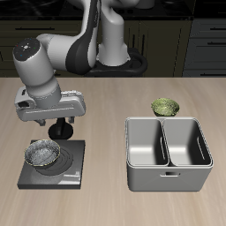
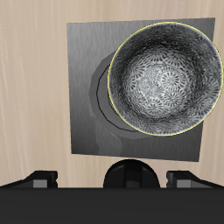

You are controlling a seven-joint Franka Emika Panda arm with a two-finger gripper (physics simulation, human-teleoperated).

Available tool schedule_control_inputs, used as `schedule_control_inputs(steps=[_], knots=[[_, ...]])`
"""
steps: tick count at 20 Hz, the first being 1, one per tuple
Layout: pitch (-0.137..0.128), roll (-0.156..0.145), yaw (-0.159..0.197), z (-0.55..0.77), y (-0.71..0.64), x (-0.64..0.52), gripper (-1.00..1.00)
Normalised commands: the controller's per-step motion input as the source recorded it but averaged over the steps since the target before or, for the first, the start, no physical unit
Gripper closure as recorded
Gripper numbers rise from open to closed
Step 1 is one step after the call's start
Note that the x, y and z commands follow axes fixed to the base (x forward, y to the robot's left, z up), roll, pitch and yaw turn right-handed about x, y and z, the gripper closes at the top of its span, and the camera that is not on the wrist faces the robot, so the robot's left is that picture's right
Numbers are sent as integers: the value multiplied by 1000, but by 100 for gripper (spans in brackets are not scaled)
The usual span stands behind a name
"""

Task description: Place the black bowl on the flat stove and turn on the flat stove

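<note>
The black bowl [image 1: 41, 155] [image 2: 164, 77], with a yellow rim and a grey speckled inside, rests upright on the flat stove [image 1: 66, 165] [image 2: 87, 96]. It sits off-centre toward one corner, its rim reaching just past the plate's edge. My gripper [image 1: 53, 132] [image 2: 109, 181] hovers above the stove's back edge, open and holding nothing. In the wrist view its fingertips [image 2: 39, 180] stand wide apart on either side of the stove's round black knob [image 2: 129, 173], without touching it. The arm partly hides the knob in the exterior view.
A grey two-compartment metal tray [image 1: 168, 168] stands beside the stove, near the table's front edge. A green-yellow patterned bowl [image 1: 165, 108] sits behind that tray. Bare wooden table lies between the stove and the tray.
</note>
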Motion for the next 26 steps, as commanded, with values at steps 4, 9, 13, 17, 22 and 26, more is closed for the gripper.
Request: schedule_control_inputs(steps=[4, 9, 13, 17, 22, 26], knots=[[-30, 23, 24, 130, -140, -389, -100], [-46, 25, 57, 97, 6, -412, -100], [-28, 28, 29, 60, 96, -293, -100], [-43, 24, 10, 81, 54, -307, -100], [-23, -8, -7, 27, -25, -198, -100], [-41, -7, 1, 21, -18, -216, -100]])
